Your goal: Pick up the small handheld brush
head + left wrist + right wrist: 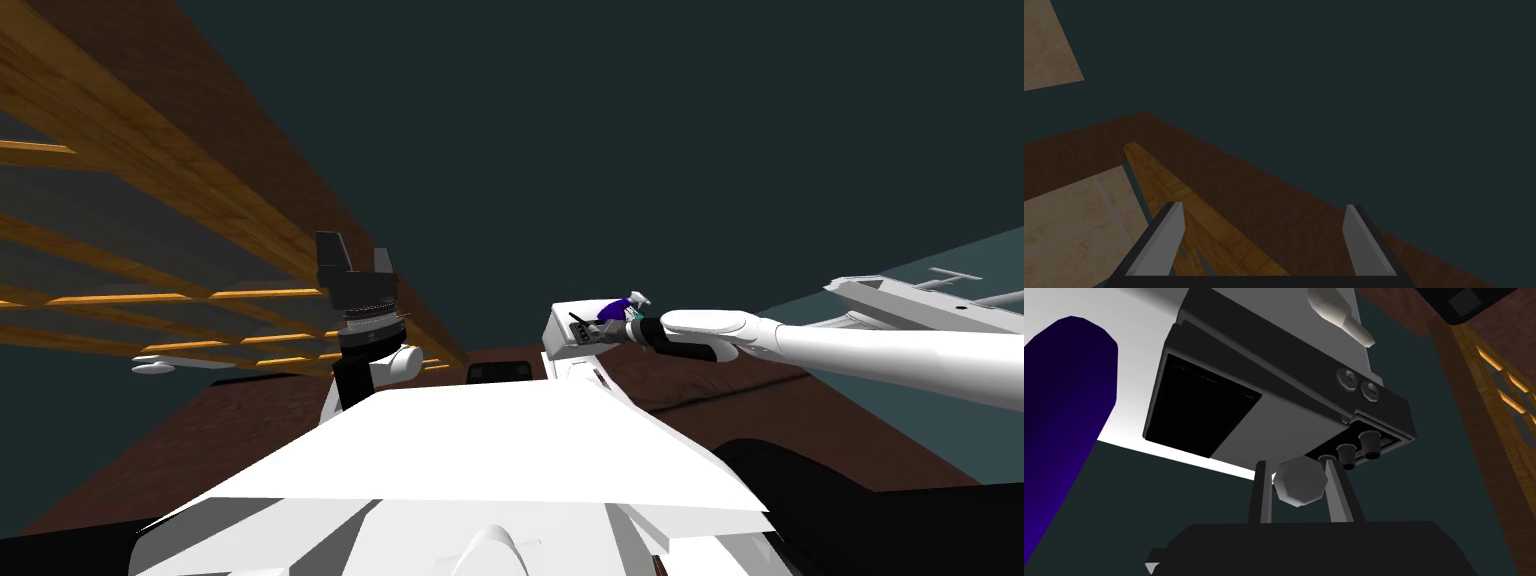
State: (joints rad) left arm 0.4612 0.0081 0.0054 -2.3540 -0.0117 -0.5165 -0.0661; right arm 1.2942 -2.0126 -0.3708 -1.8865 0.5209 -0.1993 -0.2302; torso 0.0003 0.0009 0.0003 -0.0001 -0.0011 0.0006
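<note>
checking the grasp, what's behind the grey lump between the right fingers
A grey box-shaped appliance with a black grille panel and small dark knobs. The lump, pressed by the right fingers, covers part of the box's lower edge, so that stretch is hidden.

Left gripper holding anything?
No: the left gripper has its two light grey blade-like fingers wide apart, with nothing between them.

Spread left gripper [1264,207] before dark brown wooden band [1234,182], teal wall [1349,75]

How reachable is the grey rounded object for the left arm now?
Probably not: the left gripper stands open well apart, and the right gripper is shut on the grey rounded object.
</note>
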